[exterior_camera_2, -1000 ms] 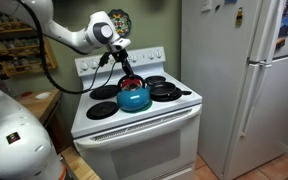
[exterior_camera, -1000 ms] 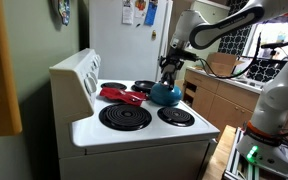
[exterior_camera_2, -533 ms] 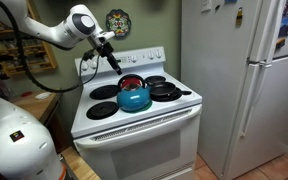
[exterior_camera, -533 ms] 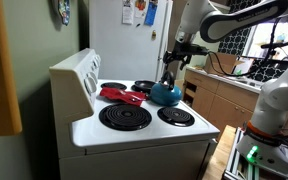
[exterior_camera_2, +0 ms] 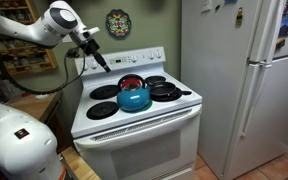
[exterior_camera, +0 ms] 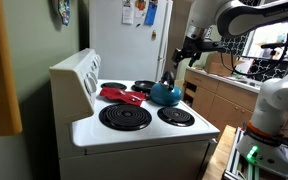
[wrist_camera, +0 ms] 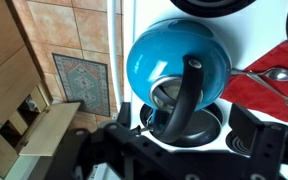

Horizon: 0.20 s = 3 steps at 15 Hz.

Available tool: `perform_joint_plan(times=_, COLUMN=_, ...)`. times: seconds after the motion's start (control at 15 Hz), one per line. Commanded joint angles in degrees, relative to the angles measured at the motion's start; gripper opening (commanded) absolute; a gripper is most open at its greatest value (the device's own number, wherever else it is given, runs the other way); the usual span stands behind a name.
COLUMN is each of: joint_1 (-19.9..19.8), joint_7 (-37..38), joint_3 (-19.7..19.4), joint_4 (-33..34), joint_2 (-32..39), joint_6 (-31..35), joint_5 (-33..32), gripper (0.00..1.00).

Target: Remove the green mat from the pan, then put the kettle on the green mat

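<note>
The teal-blue kettle (exterior_camera: 165, 94) stands upright on the white stovetop, and it also shows in an exterior view (exterior_camera_2: 134, 98). In the wrist view the kettle (wrist_camera: 177, 55) and its dark arched handle lie below the camera. The black pan (exterior_camera_2: 164, 90) sits just beside the kettle, toward the back (exterior_camera: 144, 86). The green mat is not visible in any view. My gripper (exterior_camera: 187, 50) hangs high above the stove and away from the kettle (exterior_camera_2: 101, 60). Its fingers are spread and hold nothing (wrist_camera: 169, 142).
A red cloth with silver utensils (exterior_camera: 119, 95) on it lies on the stove behind the kettle (exterior_camera_2: 131, 83). Black coil burners (exterior_camera: 125, 117) take up the front. The stove's control panel (exterior_camera: 79, 72) rises at the back. A white refrigerator (exterior_camera_2: 239, 80) stands beside the stove.
The gripper was down at the kettle's handle a second ago. It has let go and risen up and away. The kettle has stayed on the stovetop.
</note>
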Motion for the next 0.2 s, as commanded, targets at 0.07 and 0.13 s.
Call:
perform_joint_plan(times=0.07, joint_1=-0.4, joint_7=-0.4, joint_3=0.5, joint_4=-0.5, joint_2=-0.9, joint_6=-0.1, joint_5=0.5, gripper=1.0)
perform_joint_plan(times=0.13, joint_1=-0.4, joint_7=-0.4, joint_3=0.4, joint_4=-0.6, joint_2=-1.0, joint_6=-0.1, joint_5=0.5, gripper=1.0)
